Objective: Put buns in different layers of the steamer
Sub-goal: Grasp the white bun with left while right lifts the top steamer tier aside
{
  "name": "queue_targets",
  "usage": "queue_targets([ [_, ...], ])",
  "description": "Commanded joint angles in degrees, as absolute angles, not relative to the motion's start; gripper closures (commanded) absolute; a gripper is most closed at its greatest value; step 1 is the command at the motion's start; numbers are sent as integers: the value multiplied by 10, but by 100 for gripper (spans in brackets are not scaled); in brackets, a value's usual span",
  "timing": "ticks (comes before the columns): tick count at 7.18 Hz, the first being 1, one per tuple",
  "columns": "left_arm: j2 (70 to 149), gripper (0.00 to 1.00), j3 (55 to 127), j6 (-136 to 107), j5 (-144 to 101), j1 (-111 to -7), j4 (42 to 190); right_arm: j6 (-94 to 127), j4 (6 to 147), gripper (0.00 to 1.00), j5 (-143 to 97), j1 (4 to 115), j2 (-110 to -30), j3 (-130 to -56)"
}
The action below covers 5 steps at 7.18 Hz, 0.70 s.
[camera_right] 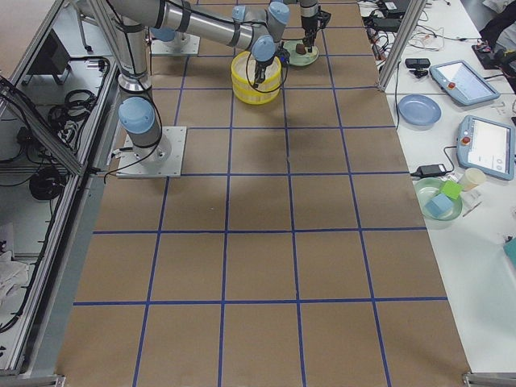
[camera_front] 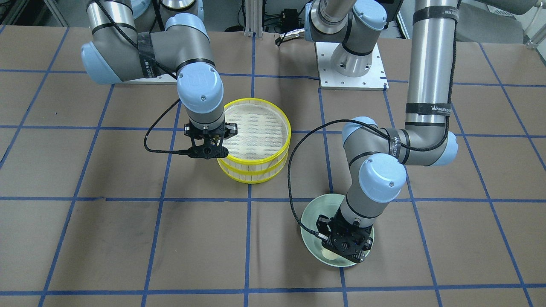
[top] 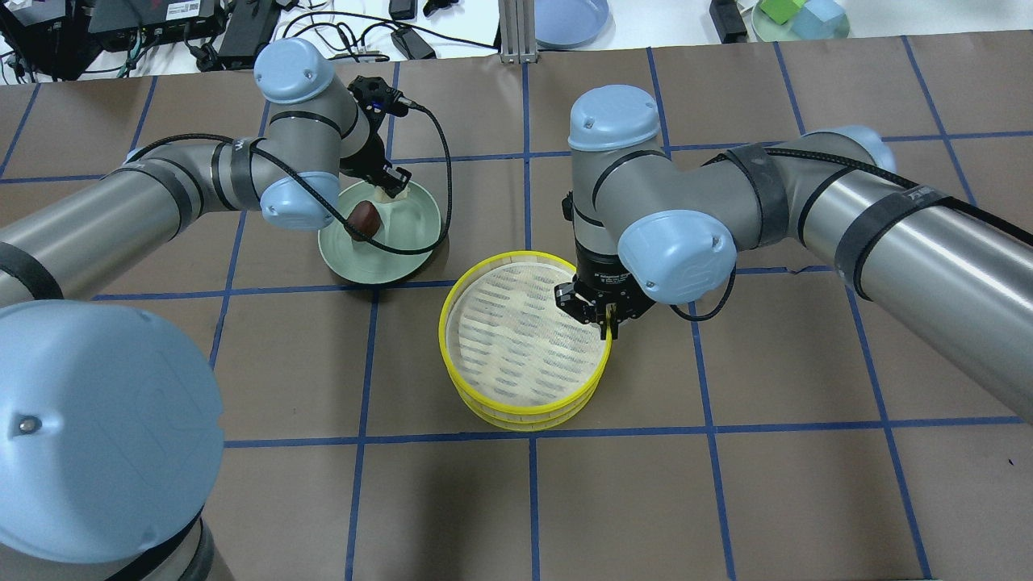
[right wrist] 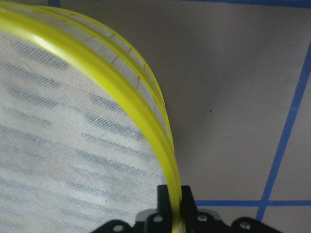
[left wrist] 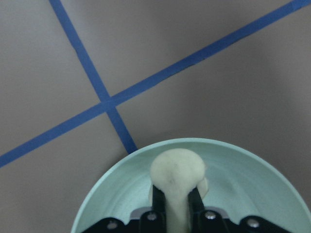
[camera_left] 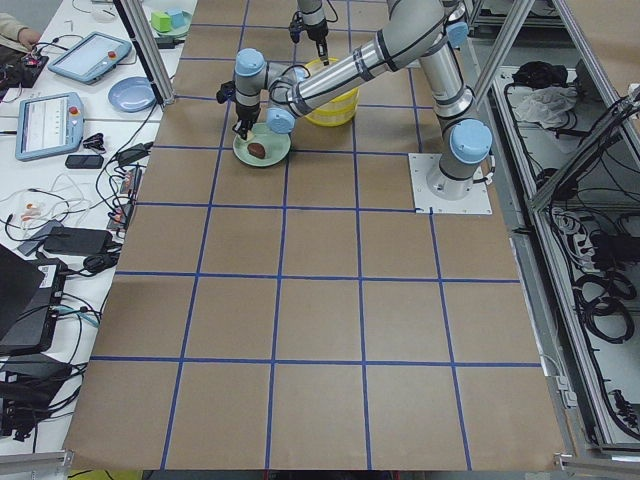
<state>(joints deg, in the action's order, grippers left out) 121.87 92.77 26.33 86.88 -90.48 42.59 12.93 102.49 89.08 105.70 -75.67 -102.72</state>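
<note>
Two steamer trays sit stacked mid-table, the top tray (top: 516, 339) on the lower tray (top: 529, 417). My right gripper (top: 609, 323) is shut on the top tray's yellow rim (right wrist: 121, 82), one finger inside and one outside; it also shows in the front view (camera_front: 207, 147). My left gripper (top: 393, 187) is down in the pale green plate (top: 387, 262), shut on the cream-white bun (left wrist: 177, 170), which also shows in the front view (camera_front: 329, 253). The dark reddish-brown bun (top: 365, 219) lies on the plate beside it. Both tray floors show no bun.
The brown table carries a blue tape grid. Past its far edge lie a blue plate (top: 569, 16), a green plate with blocks (top: 799, 16) and cables. The left arm's cable (top: 440, 186) loops over the plate. The arm's base plate (camera_front: 352, 64) stands behind the steamer.
</note>
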Motion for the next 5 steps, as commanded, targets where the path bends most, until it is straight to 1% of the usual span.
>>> queue_targets([
  [1,1188,100,919,257,868,-896,426,101,1014,100,895,1003,-767,-1000],
  [3,1169,100,920,211,871,-895,435,79,922,100,895,954,-787,-911],
  [4,1158,100,920,159,870,-896,455,76,913,100,895,943,-787,-886],
  [5,1144,100,923,77,870,-911,494,48,911,100,902,922,-791,-880],
])
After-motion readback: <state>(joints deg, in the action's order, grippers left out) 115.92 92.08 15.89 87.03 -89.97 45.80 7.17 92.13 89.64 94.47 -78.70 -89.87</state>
